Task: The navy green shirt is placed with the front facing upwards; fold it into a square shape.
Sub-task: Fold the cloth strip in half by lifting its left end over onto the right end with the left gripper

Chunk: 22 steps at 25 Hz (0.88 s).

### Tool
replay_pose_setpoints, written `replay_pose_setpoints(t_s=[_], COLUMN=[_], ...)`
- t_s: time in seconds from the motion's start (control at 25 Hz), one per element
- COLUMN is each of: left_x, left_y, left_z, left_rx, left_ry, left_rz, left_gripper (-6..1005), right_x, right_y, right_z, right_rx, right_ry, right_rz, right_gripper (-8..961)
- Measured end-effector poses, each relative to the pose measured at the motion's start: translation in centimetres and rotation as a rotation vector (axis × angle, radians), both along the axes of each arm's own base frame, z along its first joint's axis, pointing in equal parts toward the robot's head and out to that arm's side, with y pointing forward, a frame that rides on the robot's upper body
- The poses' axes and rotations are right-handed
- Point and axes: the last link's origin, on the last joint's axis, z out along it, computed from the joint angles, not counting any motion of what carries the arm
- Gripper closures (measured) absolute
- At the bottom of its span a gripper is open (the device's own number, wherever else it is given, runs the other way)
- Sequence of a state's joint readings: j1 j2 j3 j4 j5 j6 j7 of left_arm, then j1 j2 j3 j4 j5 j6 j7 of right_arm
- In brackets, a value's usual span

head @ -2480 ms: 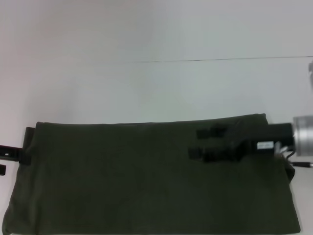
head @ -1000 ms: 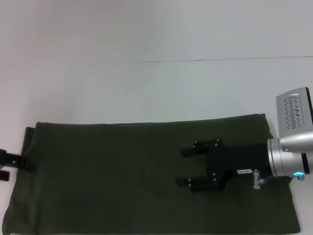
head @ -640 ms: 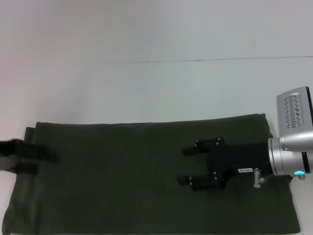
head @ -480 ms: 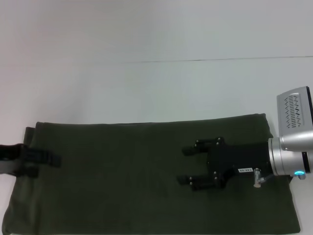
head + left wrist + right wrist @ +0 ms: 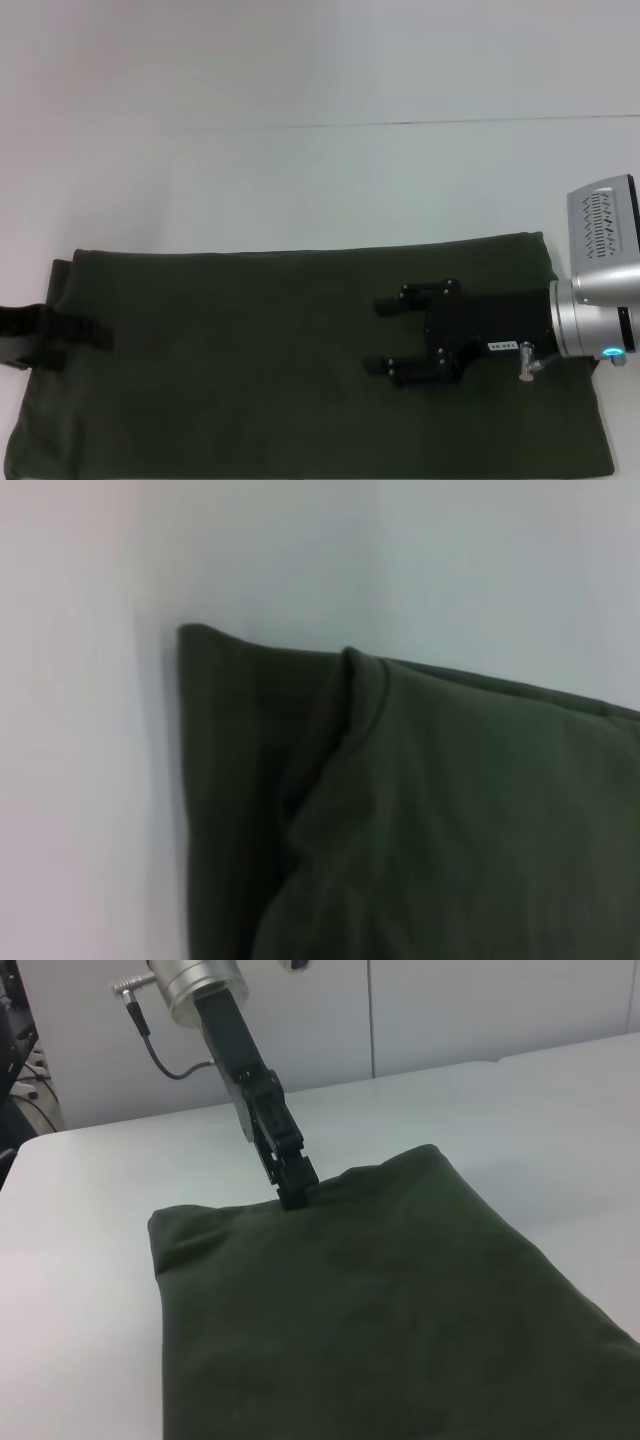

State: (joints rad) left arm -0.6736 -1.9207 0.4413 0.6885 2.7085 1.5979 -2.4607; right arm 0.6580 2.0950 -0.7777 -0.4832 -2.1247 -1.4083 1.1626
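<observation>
The navy green shirt (image 5: pixel 250 370) lies flat on the white table as a long folded band running left to right. Its print and collar are hidden. My right gripper (image 5: pixel 385 335) is open over the shirt's right half, pointing left, and holds nothing. My left gripper (image 5: pixel 75 343) is at the shirt's left edge and reaches a little over the cloth. In the right wrist view the left gripper (image 5: pixel 295 1190) comes down onto the far edge of the shirt (image 5: pixel 380 1320), where the cloth rises slightly. The left wrist view shows a rumpled corner of the shirt (image 5: pixel 450 820).
The white table (image 5: pixel 300 180) stretches beyond the shirt, with a thin seam line (image 5: pixel 420 122) across it. The shirt's near edge runs off the bottom of the head view. A pale wall (image 5: pixel 450 1020) and cables (image 5: pixel 20 1070) stand behind the table in the right wrist view.
My left gripper has moved right onto the shirt's left edge, then eased back slightly. My right gripper turned its wrist and moved down 2.5 s ago and has since held still.
</observation>
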Motion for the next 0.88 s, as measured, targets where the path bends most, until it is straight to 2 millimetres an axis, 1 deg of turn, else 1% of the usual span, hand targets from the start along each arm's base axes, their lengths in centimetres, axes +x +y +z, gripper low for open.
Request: replay_pose_setpoints(t_s=[0.36,0.68,0.88], left_x=[-0.5,-0.6,-0.5], left_y=[0.3,0.7,0.5], left_z=[0.3,1.7,2.4], left_rx=[0.021,0.054,0.045], left_ry=[0.039,0.085,0.079], left_rz=[0.016,0.032,0.037], left_gripper=[82,83,85], right_x=[0.0,0.0,0.0], right_y=[0.0,0.0,0.1], right_z=[0.0,0.0,0.2], right_rx=[0.000,0.002,0.007], right_ry=[0.000,0.001,0.002], right_rz=[-0.001,-0.002,-0.003], right_gripper=[160,160,160])
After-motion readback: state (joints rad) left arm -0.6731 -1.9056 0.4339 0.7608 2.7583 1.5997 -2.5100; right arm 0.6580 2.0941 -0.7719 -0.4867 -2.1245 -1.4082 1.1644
